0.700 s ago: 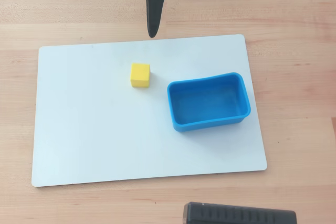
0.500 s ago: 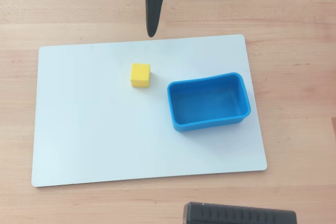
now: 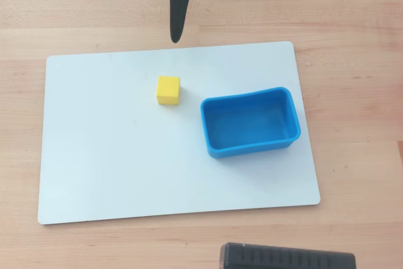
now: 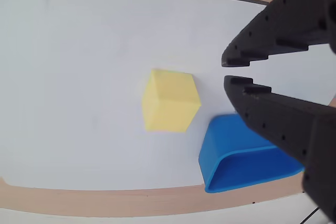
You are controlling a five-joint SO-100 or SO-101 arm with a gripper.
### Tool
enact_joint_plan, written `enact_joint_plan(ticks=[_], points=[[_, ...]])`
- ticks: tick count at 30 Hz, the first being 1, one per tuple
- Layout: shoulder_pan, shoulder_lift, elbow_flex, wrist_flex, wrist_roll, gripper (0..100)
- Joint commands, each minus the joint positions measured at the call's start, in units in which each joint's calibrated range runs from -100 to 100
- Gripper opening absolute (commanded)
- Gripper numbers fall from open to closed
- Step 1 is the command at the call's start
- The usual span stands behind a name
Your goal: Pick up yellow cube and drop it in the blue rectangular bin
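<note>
Our jaws hang nearly clenched, empty; we should spread them, then straddle the yellow cube beyond squarely.

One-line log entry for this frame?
phase: pre-grasp | gripper: empty, nearly closed | yellow cube: on white board, left of blue bin | bin: empty

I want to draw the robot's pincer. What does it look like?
The pincer is matte black plastic. In the wrist view its two fingers have stepped, toothy inner edges and small dimples. From overhead it narrows to a point. No markings show.
</note>
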Motion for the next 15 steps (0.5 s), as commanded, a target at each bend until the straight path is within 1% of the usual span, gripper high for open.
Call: enact_joint_plan(ticks=[1,6,11,15], points=[[-0.06,13.24,-15.21,-0.36,0.24,0],[0.45,28.94,-24.84,-0.44,0.1,0],[4.23,48.26,-38.12,0.55,0.29,0],[4.57,56.99,-44.12,1.21,0.39,0]])
